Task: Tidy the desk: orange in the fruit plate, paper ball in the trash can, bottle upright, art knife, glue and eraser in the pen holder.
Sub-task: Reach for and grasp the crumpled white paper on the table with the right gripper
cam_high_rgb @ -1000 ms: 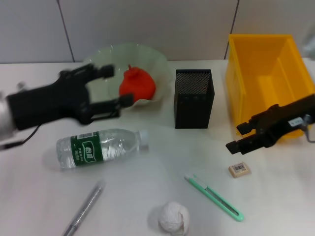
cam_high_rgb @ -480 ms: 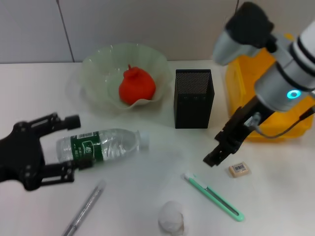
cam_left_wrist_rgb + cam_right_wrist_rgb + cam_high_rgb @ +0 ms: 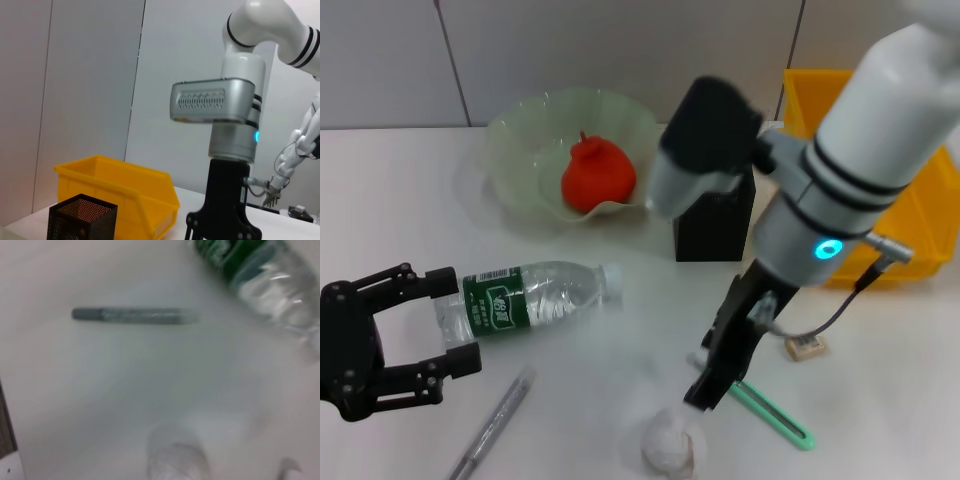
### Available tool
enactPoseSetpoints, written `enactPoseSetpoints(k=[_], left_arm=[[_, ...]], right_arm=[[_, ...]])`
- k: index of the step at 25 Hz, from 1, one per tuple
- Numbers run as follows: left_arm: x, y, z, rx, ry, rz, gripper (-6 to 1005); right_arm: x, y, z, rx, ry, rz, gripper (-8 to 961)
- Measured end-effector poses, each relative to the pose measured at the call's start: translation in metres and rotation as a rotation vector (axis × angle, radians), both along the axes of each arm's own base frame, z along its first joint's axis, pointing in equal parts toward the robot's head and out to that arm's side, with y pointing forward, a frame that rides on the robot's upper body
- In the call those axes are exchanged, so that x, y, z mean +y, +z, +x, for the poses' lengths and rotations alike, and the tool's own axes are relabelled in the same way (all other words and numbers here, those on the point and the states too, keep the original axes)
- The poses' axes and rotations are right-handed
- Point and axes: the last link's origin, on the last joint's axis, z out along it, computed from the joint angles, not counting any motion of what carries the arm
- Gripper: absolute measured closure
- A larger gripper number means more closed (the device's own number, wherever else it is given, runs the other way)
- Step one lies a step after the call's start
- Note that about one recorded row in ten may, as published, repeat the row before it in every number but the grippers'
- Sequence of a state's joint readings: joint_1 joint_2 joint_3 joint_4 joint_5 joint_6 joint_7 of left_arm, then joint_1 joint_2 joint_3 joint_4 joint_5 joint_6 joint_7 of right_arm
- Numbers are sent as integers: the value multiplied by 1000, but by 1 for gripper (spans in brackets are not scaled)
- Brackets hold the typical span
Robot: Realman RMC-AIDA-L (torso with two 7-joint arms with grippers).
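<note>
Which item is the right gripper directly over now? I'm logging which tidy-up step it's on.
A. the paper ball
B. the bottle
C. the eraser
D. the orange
A: the right gripper hangs just above the paper ball near the table's front edge.

pen holder (image 3: 714, 232): upper part and right side covered by the right arm in head view; in left wrist view (image 3: 82, 218) its base is cut by the frame edge.
trash can (image 3: 920, 215): mostly behind the right arm, right side cut off at the edge.
right gripper (image 3: 702, 392): fingertips blurred over the paper ball; finger state unreadable.
paper ball (image 3: 672, 443): smeared, lower part cut by the edge; a faint blur in right wrist view (image 3: 175, 457).
eraser (image 3: 807, 346): label too small to read.
art knife (image 3: 772, 412): stretch just behind the far tip hidden behind the right gripper.
glue (image 3: 492, 425): lower tip cut off.
bottle (image 3: 260, 282): cropped by frame in right wrist view.
</note>
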State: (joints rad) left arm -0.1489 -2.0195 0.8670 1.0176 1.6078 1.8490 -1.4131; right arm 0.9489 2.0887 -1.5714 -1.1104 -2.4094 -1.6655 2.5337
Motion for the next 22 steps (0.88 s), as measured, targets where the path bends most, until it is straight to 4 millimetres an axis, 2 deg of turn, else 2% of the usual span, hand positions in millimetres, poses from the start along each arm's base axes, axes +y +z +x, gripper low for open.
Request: enactPoseSetpoints(k=[9, 22], left_arm=[[-2, 0, -1, 1, -5, -3, 136], [-5, -3, -7, 41, 4, -37, 136]], right_arm=[[-19, -36, -5, -63, 53, -80, 301], [-26, -50, -1, -92, 67, -94, 307]])
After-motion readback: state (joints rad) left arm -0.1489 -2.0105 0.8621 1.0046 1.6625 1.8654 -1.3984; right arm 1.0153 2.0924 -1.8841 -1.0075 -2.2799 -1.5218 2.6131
